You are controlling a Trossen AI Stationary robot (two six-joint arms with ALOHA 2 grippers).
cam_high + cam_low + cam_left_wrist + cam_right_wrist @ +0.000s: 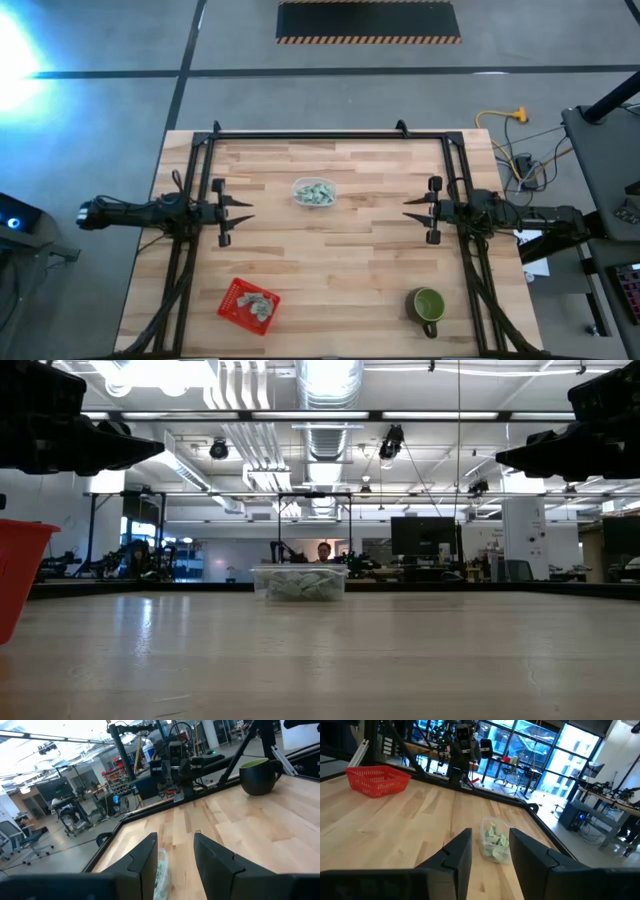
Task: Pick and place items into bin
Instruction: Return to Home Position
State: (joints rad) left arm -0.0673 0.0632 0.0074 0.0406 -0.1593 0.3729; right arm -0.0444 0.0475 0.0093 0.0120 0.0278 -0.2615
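Parked over the wooden table (330, 260), left claw (250, 211) facing right claw (406, 207), both spread apart and empty.
Toward the front edge from the left claw, red basket (231, 299); between the claws, clear tub (300, 569); toward the front edge from the right claw, green mug (428, 305); green-and-white packets (315, 193) heaped in the tub, seemingly a few more in the basket.

high looks down, low level across (wrists inward); all seemingly share bin (296, 190).
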